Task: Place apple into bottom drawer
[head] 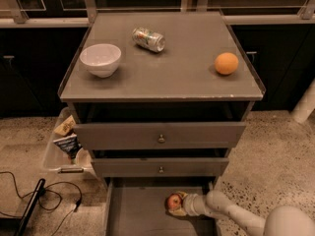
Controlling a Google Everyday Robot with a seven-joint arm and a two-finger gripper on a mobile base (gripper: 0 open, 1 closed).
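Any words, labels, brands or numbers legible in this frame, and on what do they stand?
None can be read.
Can on the cabinet top: printed label, too blurred to read.
Packets in the side bin: print too blurred to read.
Gripper, holding the apple over the bottom drawer: no markings visible.
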